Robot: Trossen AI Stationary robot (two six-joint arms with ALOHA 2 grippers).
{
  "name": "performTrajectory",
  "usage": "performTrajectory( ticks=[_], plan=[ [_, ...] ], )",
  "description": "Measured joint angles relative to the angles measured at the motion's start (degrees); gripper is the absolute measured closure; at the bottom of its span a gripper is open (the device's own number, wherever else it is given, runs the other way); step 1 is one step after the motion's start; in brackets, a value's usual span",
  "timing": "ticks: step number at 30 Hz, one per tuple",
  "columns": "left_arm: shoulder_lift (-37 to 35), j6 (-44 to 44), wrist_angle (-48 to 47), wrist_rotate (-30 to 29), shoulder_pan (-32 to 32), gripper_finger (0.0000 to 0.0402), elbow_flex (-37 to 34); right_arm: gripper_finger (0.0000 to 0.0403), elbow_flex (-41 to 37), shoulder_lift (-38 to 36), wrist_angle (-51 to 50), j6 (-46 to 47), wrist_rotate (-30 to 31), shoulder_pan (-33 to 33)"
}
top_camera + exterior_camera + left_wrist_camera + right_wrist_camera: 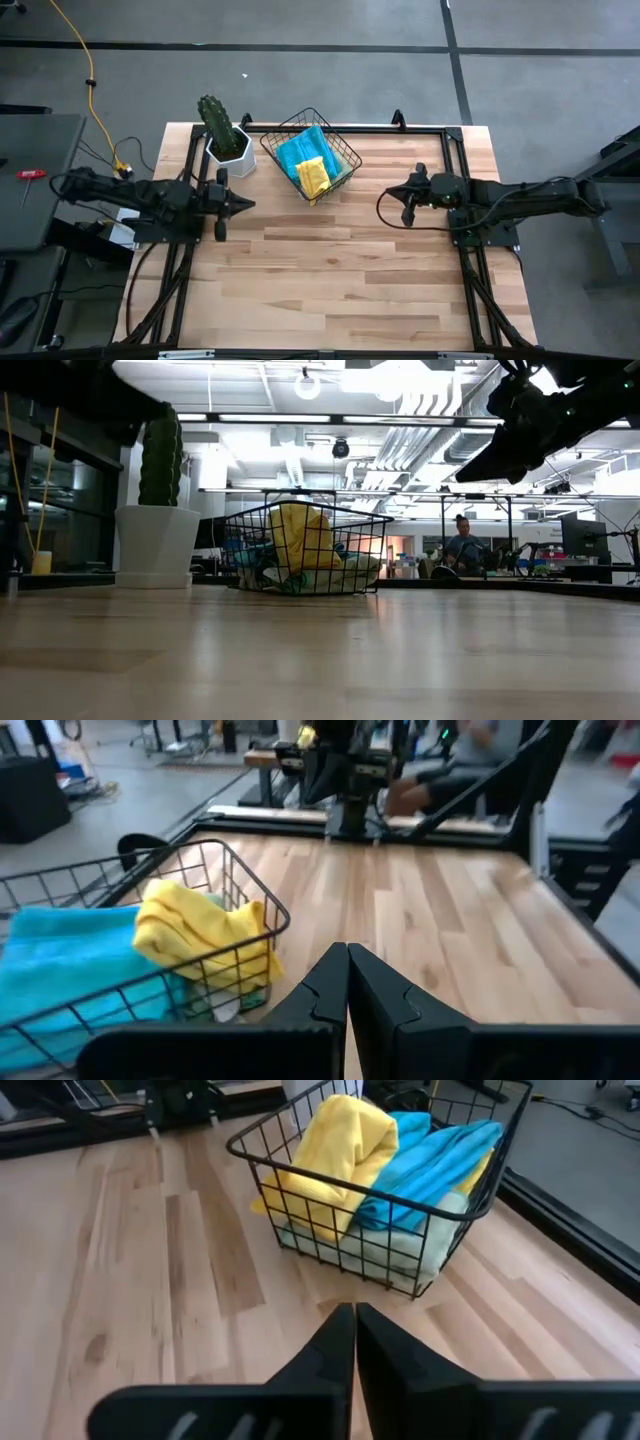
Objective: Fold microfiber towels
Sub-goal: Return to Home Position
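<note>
Yellow and blue microfiber towels (309,165) heaped in black wire basket (286,126), forward of both fingertip pairs; left gripper (250,204) and right gripper (390,192) held level over wooden table (340,280), fingers (322,992) fully closed, empty.

The arms reach level toward each other. The left tool (248,204) is closed and empty. Well apart, opposite it, the right tool (392,191) is likewise closed and empty.

- Under the yellow towel (335,1140) and the blue towel (435,1160), paler cloths (400,1250) lie mostly buried in the black wire basket (330,1185); their number cannot be told.
- The left wrist view's edge cuts the basket off.
- A person (462,545) beyond the tabletop (320,650) is small and blurred.
</note>
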Motion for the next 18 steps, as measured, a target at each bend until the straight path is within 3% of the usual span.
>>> performTrajectory(
  ticks=[6,14,18],
  plan=[
    [-11.3,-0.5,4.3,6.6,2.2,0.0402,-8.9,0.0401,0.0,0.0,0.7,0.0,-1.4,0.0],
    [-23.6,-0.3,2.3,8.4,2.8,0.0402,-14.3,0.0402,0.0,0.0,0.7,0.3,-7.7,0.0],
    [-23.4,-0.9,2.6,8.9,2.8,0.0402,-16.8,0.0403,0.0,-0.1,-0.5,0.5,-9.1,0.0]
  ],
)
